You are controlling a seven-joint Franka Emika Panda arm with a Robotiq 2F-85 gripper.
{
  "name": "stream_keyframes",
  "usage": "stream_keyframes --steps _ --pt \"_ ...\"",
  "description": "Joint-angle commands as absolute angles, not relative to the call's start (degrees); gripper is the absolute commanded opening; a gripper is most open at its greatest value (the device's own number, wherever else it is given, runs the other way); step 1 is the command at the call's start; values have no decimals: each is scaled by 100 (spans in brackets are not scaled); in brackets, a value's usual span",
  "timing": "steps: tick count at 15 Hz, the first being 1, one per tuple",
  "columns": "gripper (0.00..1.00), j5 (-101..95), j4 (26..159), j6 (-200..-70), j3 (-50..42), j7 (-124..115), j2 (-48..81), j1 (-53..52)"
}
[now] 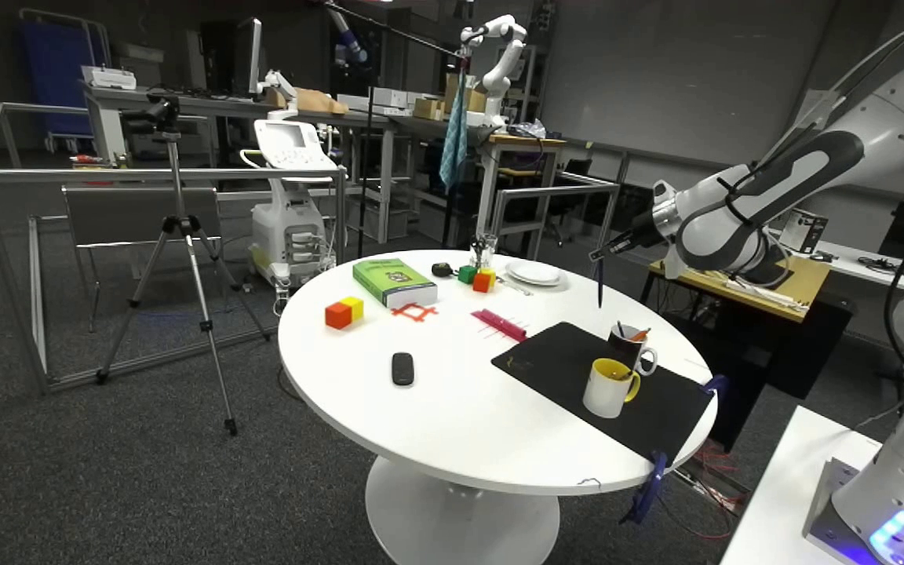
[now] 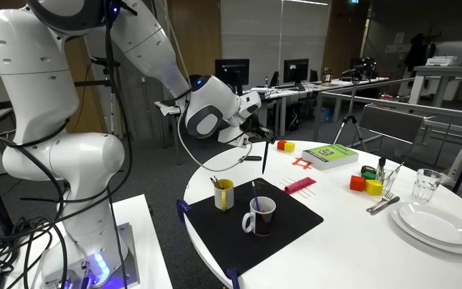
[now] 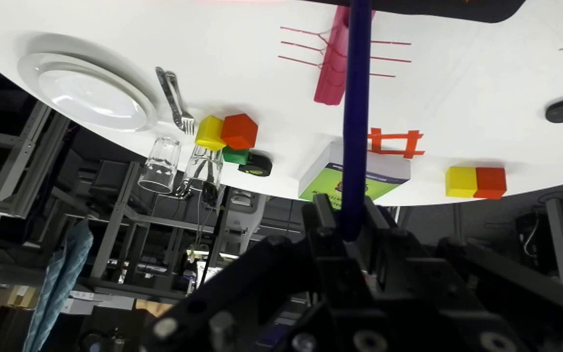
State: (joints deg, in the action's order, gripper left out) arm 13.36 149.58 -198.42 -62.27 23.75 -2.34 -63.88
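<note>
Dark lab floor (image 1: 107, 486) all around, and centre stage it's the round white worktop (image 1: 452, 408)! Leaning in over it, the robot arm (image 2: 146, 52), wrist angled so the tool end sits above the surface. Flat below, the black mat (image 2: 231, 245), two corners out at the worktop's rim. Then the larger plate (image 2: 451, 249) with the small plate (image 2: 435, 222) nested on top, most likely to save space. Next up, the pincer (image 3: 352, 217): fingers (image 3: 324, 211) nearly together, and that sliver of gap is filled, something slim squeezed tight. On the mat, standing upright, the yellow-lined mug (image 2: 223, 196) and the dark mug (image 2: 264, 220), both serving as pots. At those corners, blue clamps (image 2: 182, 210), presumably biting the rim so nothing slides. And now the slimmest of the lot: a blue pencil (image 2: 256, 196) propped by the dark mug's wall, and the dark blue pen (image 3: 356, 112) in that grip, caught near its upper end, so most of its length hangs point-down above the worktop, clear of both mugs
</note>
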Motion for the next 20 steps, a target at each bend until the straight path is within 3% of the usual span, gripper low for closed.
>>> stream_keyframes --steps 1,13,14,16,17,20 --pt "4 1821 14927 -19842 -6013 3202 -536 -5994" --pt "4 1996 15825 -19821 -5592 4107 -1114 -5293" --pt "4 981 15975 -19798 -4899 3226 -982 -4325" --pt "4 358 16148 -19804 -4461 2917 -1042 -3669" --pt "4 814 15894 -19669 -5017 3314 -1005 -4336" --pt "4 631 15907 -19727 -4991 3253 -1061 -4139"
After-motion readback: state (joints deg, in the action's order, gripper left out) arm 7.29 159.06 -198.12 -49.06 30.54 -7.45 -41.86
